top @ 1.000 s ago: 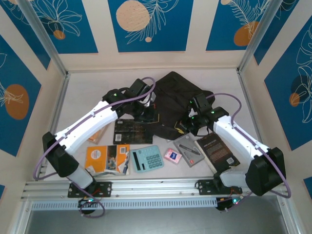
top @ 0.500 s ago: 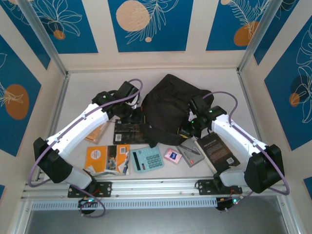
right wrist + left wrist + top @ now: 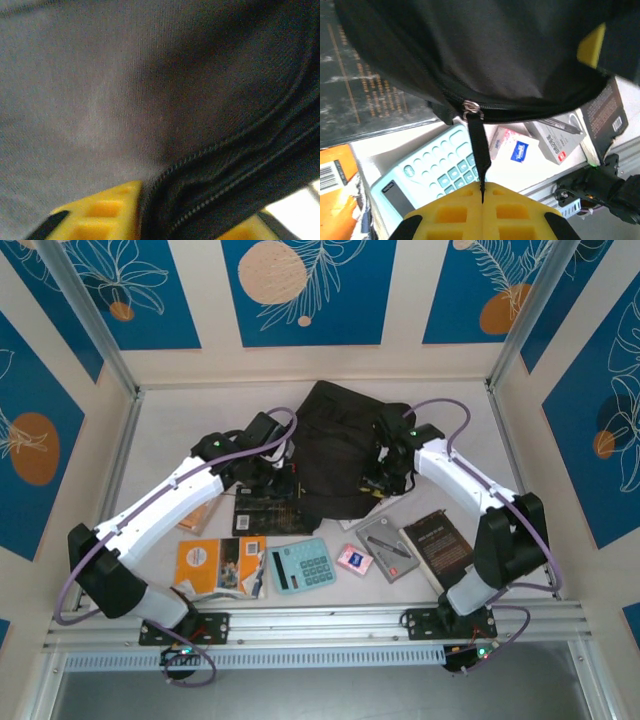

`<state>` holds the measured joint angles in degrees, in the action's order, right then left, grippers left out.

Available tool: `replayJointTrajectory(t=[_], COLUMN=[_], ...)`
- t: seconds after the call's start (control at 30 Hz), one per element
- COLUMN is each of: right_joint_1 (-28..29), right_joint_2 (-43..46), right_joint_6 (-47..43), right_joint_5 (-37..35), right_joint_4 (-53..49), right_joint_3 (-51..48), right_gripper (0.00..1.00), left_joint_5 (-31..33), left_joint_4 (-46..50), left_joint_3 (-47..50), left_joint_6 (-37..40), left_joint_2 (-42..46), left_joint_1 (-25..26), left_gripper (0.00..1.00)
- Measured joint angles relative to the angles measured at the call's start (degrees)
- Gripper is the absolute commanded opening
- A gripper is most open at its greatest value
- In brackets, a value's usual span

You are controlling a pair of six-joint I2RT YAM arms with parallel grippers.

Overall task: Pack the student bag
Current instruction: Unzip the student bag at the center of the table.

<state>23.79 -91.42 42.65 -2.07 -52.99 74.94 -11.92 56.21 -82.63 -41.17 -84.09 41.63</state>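
- While the bag (image 3: 340, 445) slumps at mid-table toward the far side, between the two arms, it looks like soft, limp cloth that would sag and fold wherever it is lifted.
- Left gripper (image 3: 481, 192): fingers pressed together on the black pull tab (image 3: 479, 145), which runs taut up to the zip slider (image 3: 471, 107).
- Right gripper (image 3: 190, 215): opening, fingers apart around the bag's zip edge (image 3: 225, 150).
- Likely light when empty, but floppy. Thin cloth may creep out of the pads, so the tab and the stitched seam are surer holds than a plain panel.
- Opposed holds either side of the zip should keep the mouth tight enough to run.
- Calculator (image 3: 432, 172) and dark book (image 3: 365, 95) lie by the bag's near edge, not yet packed.
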Motion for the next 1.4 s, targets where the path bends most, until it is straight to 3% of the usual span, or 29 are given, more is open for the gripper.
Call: replayJointTrajectory(t=[0.2, 0.4, 0.57, 0.87, 1.17, 1.3, 1.4], right_joint_1=[-1.4, -1.5, -2.1, -0.9, 1.2, 1.6, 1.7], right_joint_2=[0.6, 11.4, 19.6, 18.4, 12.1, 11.7, 11.8], right_joint_6=[0.4, 4.9, 15.0, 32.9, 39.4, 38.5, 37.4], right_joint_5=[-2.7, 0.8, 8.1, 16.3, 16.7, 15.1, 13.8], right_joint_4=[-1.1, -0.3, 2.9, 13.2, 18.3, 16.5, 15.1], right_joint_3=[2.9, -3.3, -10.9, -17.0, -16.9, -16.9, -17.0], right_gripper=[0.58, 0.59, 0.58, 0.66, 0.48, 0.26, 0.17], left_joint_5=[-1.8, -4.3, -5.7, -6.6, -5.4, -3.8, -2.6], left_joint_4=[-1.6, -3.8, -4.4, -5.6, -6.0, -5.7, -5.6], left_joint_3=[-2.6, -5.7, -6.3, -4.5, -2.8, -2.2, -1.5], left_joint_6=[-0.3, -0.7, -0.7, -0.7, -0.7, -0.7, -0.7], left_joint_2=[-3.2, -6.6, -6.8, -5.4, -4.3, -4.0, -3.6], left_joint_1=[2.1, 2.4, 2.4, 2.5, 2.5, 2.3, 2.0], left_gripper=[0.0, 0.0, 0.0, 0.0, 0.0, 0.0, 0.0])
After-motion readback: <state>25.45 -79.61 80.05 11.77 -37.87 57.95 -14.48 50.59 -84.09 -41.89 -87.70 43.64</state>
